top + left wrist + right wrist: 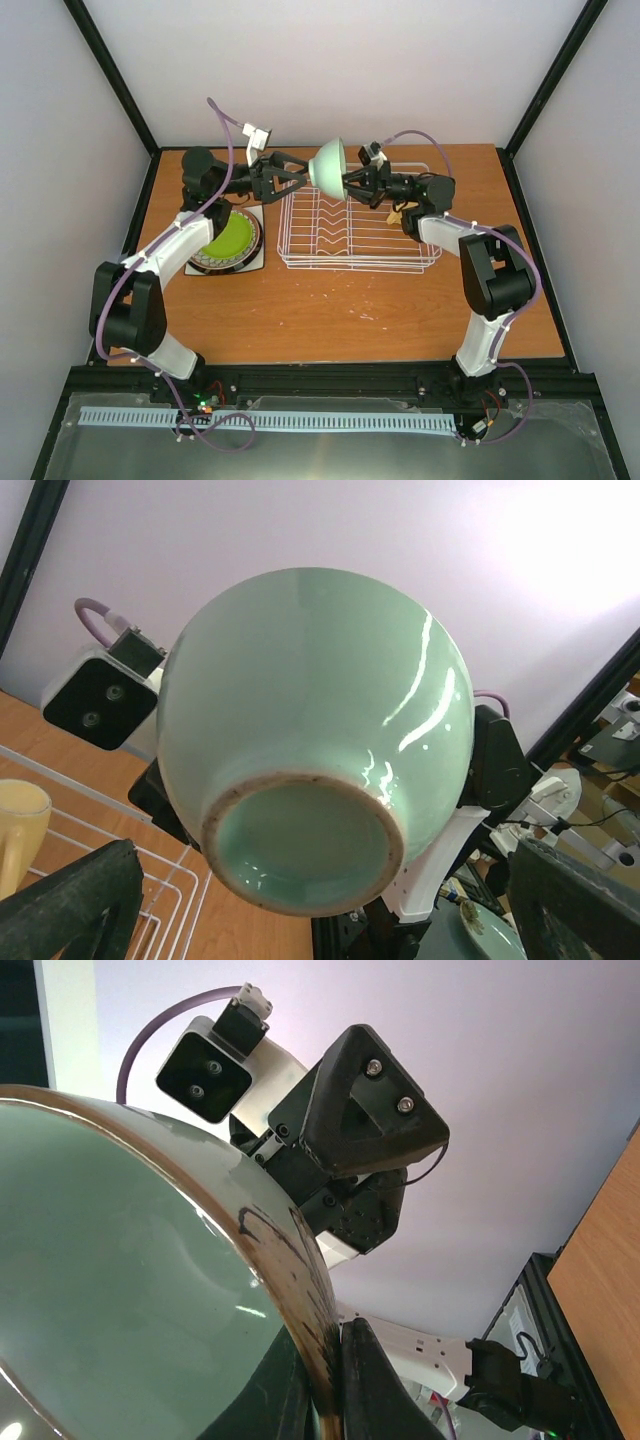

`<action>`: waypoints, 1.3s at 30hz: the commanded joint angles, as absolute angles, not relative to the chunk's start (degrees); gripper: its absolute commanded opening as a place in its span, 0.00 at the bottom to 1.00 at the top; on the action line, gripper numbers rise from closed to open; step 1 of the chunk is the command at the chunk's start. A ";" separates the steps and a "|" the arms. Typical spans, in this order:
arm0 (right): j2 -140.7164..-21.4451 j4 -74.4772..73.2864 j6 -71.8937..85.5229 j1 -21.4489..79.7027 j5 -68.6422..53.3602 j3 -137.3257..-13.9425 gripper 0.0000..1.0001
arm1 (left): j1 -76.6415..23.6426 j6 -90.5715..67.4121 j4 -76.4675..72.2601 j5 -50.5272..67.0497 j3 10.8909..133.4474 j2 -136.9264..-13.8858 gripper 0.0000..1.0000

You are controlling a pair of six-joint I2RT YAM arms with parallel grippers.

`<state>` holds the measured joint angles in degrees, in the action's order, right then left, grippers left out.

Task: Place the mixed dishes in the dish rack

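The pale mint bowl point(328, 165) hangs on its side in the air above the back of the white wire dish rack point(360, 240). My right gripper point(350, 183) is shut on the bowl's brown-stained rim point(300, 1260), with one finger inside and one outside point(375, 1380). My left gripper point(292, 176) is open, and its two fingers point(70, 900) stand wide apart in front of the bowl's foot point(300, 845). The lime-green small plate point(228, 238) lies on a stack of plates over the white square plate point(252, 263), left of the rack. The pale yellow mug point(20, 825) sits in the rack.
The rack's wavy dividers point(335, 215) stand below the bowl. Black frame posts point(115, 80) and white walls close in the table at the back and sides. The plate stack lies under the left forearm point(190, 240).
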<state>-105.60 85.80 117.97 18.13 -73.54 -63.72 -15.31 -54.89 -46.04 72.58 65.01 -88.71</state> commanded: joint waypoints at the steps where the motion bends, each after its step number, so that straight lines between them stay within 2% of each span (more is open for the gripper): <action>1: -106.05 96.15 118.51 18.70 -71.07 -66.88 0.03 | -16.35 -56.01 -49.67 73.76 67.72 -89.36 1.00; 11: -106.52 96.11 118.48 20.20 -71.32 -67.01 0.03 | -18.75 -55.60 -48.54 73.22 71.26 -92.54 0.99; 17: -106.61 96.15 118.26 20.31 -71.50 -66.79 0.03 | -19.07 -55.49 -47.99 72.86 71.57 -92.91 0.73; 27: -107.08 96.09 118.12 20.47 -71.79 -66.51 0.03 | -19.16 -55.28 -48.44 73.05 71.84 -93.33 0.44; 29: -107.13 96.15 118.04 20.47 -71.93 -66.17 0.03 | -19.24 -55.43 -48.71 73.36 71.93 -93.47 0.32; 31: -107.22 96.15 117.95 20.48 -72.04 -65.81 0.03 | -19.25 -55.46 -48.82 73.32 71.93 -93.60 0.09; 32: -107.21 96.15 117.87 20.48 -72.07 -65.64 0.03 | -19.25 -55.38 -48.69 73.16 71.90 -93.62 0.01; 37: -107.37 96.15 117.52 20.45 -72.07 -65.01 0.04 | -19.34 -54.23 -47.85 73.07 71.60 -93.17 0.01; 39: -107.61 96.15 117.47 20.48 -72.02 -64.72 0.10 | -19.33 -51.95 -45.39 72.40 71.69 -92.37 0.01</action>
<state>-107.00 85.95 118.19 18.72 -71.59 -65.28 -17.67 -55.81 -46.61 72.60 69.17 -92.84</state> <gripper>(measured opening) 0.074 0.586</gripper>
